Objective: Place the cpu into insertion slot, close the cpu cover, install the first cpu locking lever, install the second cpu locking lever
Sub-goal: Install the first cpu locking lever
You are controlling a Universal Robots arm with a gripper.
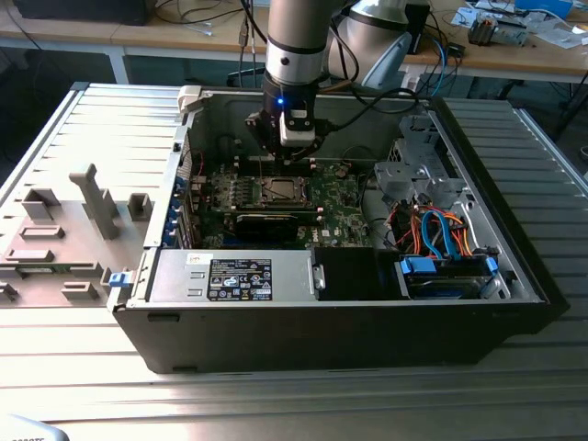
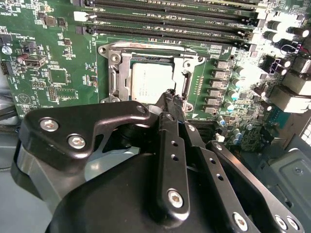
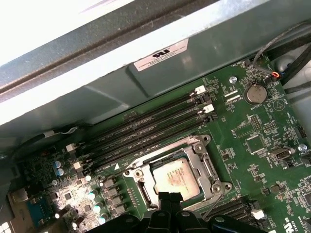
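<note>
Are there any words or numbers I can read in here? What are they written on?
Black label on the grey box, exterior view: print too small to read.
White sticker on the case wall, first wrist view: blurred, unreadable.
cpu top: faint print, unreadable.
Motherboard white markings: too small to read.

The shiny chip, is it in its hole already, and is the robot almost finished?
Yes. The cpu sits in the insertion slot, and the cpu cover looks lowered around it. The gripper hovers right over the socket's edge, holding nothing that shows. Whether either locking lever is latched cannot be told, so the lever steps may remain.
</note>
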